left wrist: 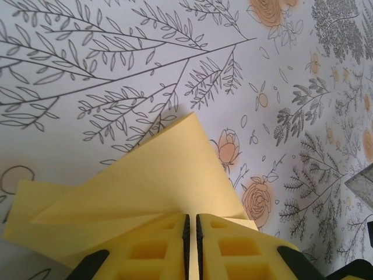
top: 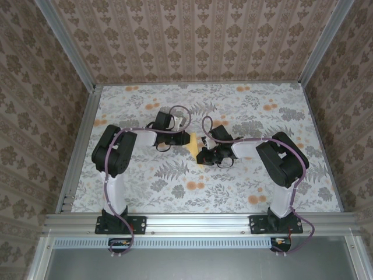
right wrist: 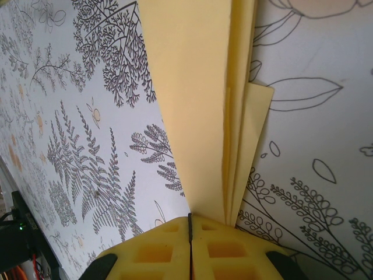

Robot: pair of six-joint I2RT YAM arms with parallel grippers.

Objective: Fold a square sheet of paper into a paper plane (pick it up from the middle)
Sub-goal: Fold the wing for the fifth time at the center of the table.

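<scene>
Arms stand at the near edge of the bench [top: 198, 219], the left arm [top: 113, 157] and the right arm [top: 282, 160], and both bend in to the middle. There, over the flower cloth [top: 175, 186], the left pincer [left wrist: 192, 224] is still partly open at a folded part of the yellow paper [left wrist: 145, 181]. The right pincer [right wrist: 190, 224] pinches the same paper from the other side, where its layers show as thin folds. Behind is a patterned wall [top: 192, 35].
</scene>
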